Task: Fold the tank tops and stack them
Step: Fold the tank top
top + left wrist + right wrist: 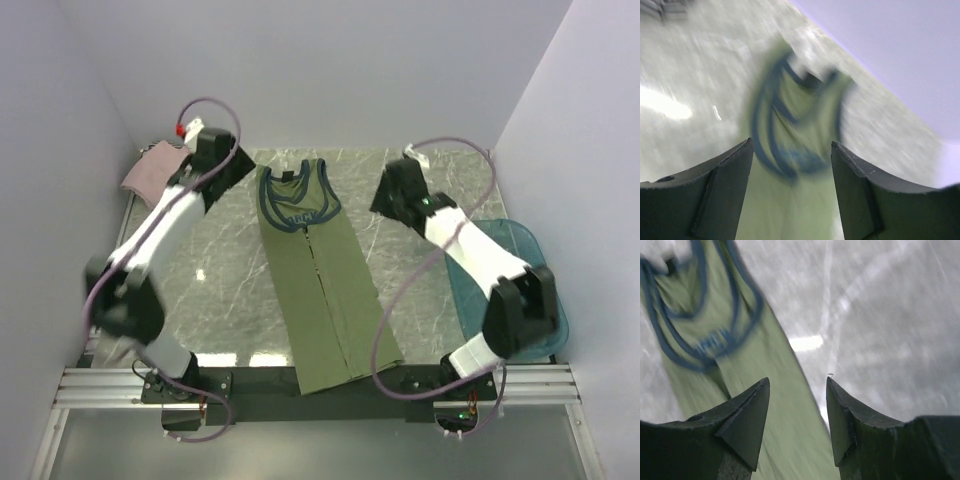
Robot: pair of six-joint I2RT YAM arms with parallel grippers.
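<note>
The olive-green tank top [320,290] lies flat down the middle of the marble table [220,290], neck at the far end, its sides folded in to a narrow strip whose hem hangs over the near edge. My left gripper [240,168] hovers open by the top's far left shoulder; its wrist view shows the navy-trimmed neck [800,115] beyond the empty left gripper [791,142]. My right gripper [385,200] is open beside the top's right edge, and that wrist view shows the right gripper [797,380] empty above the cloth's edge [765,355]. A pale pink tank top [150,172] lies folded at the back left.
A translucent teal tub [515,270] sits at the table's right edge, partly under my right arm. White walls close in the back and both sides. Both wrist views are motion-blurred.
</note>
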